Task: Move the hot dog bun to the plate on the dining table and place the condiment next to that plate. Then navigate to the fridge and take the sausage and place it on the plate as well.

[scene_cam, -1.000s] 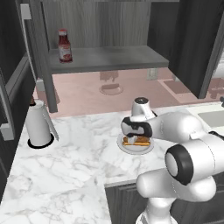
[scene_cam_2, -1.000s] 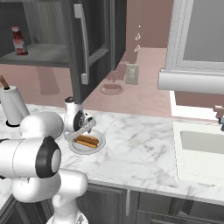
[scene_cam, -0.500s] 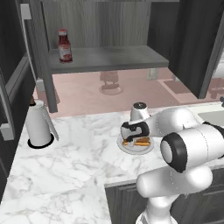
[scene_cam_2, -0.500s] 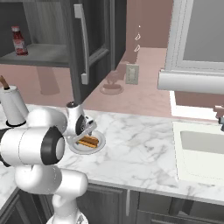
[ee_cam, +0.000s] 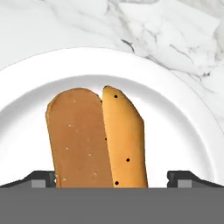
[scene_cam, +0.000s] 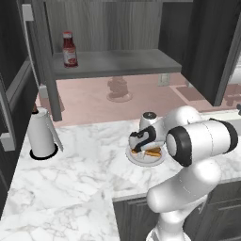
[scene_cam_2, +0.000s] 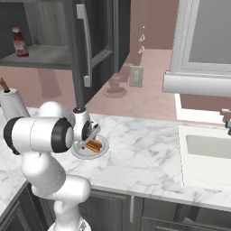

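A split hot dog bun point(ee_cam: 94, 135) lies on a white plate point(ee_cam: 179, 109) on the marble counter. In the hand view my gripper point(ee_cam: 113, 178) hangs straight over it, open, with one dark fingertip on either side of the bun's near end and nothing gripped. From the base cameras the gripper point(scene_cam: 143, 142) point(scene_cam_2: 88, 134) sits low over the plate point(scene_cam: 139, 160) point(scene_cam_2: 103, 150), and the bun point(scene_cam: 151, 151) point(scene_cam_2: 94, 145) peeks out beneath it. The condiment, a red ketchup bottle point(scene_cam: 69, 49) point(scene_cam_2: 18, 41), stands on a grey shelf at the back left.
A paper towel roll point(scene_cam: 41, 135) point(scene_cam_2: 11, 103) stands on the counter's left. The plate's reflection shows on the back wall. An open dark cabinet door point(scene_cam_2: 92, 43) hangs above the plate. A sink point(scene_cam_2: 207, 155) lies to the right.
The arm has folded closer, its elbow swinging away from the cameras, and the hand has sunk a little lower over the bun. The jaws stay open.
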You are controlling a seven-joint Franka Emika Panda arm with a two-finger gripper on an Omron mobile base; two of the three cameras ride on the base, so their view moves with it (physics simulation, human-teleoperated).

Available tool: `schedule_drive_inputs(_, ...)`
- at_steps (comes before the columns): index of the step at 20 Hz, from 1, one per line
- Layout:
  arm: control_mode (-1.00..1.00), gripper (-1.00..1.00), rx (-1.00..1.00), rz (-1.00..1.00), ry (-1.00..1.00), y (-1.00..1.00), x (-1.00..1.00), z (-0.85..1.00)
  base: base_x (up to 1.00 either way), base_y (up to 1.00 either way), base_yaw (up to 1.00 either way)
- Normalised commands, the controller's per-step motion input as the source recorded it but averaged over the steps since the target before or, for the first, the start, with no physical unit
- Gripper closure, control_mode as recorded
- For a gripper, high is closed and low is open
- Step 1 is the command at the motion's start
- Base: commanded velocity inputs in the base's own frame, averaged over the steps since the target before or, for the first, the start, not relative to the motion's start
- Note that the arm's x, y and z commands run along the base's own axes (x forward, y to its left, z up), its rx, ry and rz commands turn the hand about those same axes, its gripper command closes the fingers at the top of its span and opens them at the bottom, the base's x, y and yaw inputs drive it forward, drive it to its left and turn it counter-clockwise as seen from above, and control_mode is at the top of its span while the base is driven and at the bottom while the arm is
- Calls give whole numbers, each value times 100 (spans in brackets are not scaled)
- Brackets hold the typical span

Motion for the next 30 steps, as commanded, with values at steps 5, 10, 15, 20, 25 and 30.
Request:
schedule_drive_inputs(5,-100,100,0,9,0,0,22,-22,0,0,0)
schedule_drive_inputs(10,-100,100,0,2,-1,0,-4,-5,0,0,0)
schedule_drive_inputs(15,-100,100,0,0,-9,0,-49,21,0,0,0)
schedule_drive_inputs(20,-100,100,-2,0,-5,0,-48,92,0,0,0)
schedule_drive_inputs(25,-100,100,0,0,0,3,-27,100,0,0,0)
schedule_drive_inputs(30,-100,100,2,-6,7,23,-43,93,0,0,0)
